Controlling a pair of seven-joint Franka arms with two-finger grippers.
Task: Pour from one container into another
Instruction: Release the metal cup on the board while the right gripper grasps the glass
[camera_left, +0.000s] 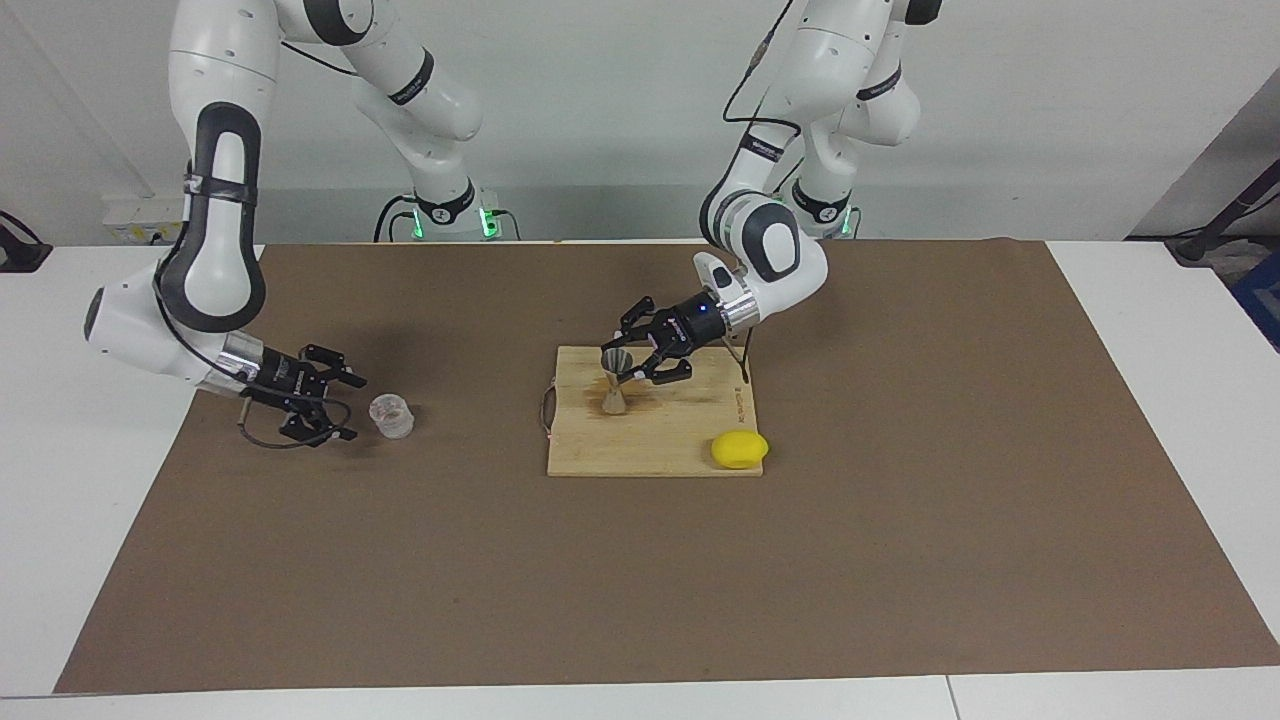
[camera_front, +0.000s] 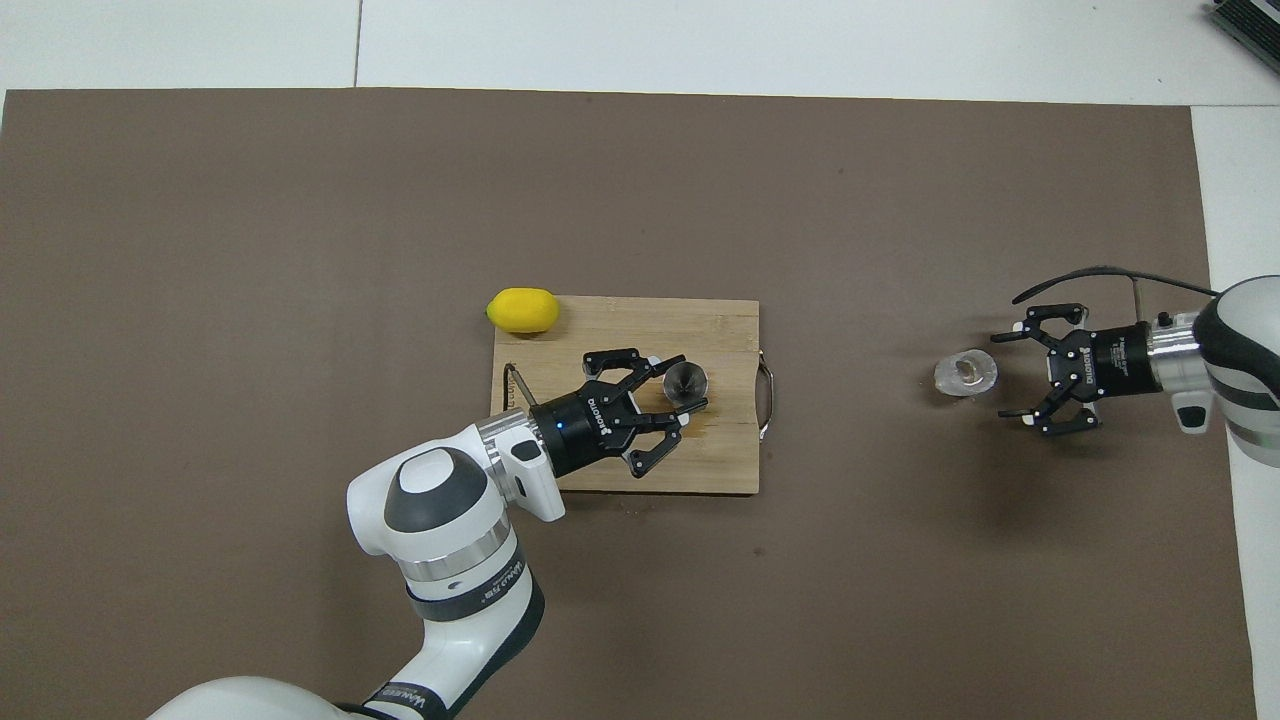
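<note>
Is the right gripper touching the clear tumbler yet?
Apart. The overhead view shows brown mat between the open right gripper and the tumbler; the facing view agrees.

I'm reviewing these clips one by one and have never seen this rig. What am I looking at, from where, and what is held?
Two white robot arms work at a table covered by a brown mat. One picture faces the robots; the other looks down from above their end.

A wooden cutting board lies mid-table with a lemon at its corner. The left pincer is shut on the metal jigger, which is on the board. At the right arm's end, the open right pincer is low beside the clear tumbler, not gripping it.
</note>
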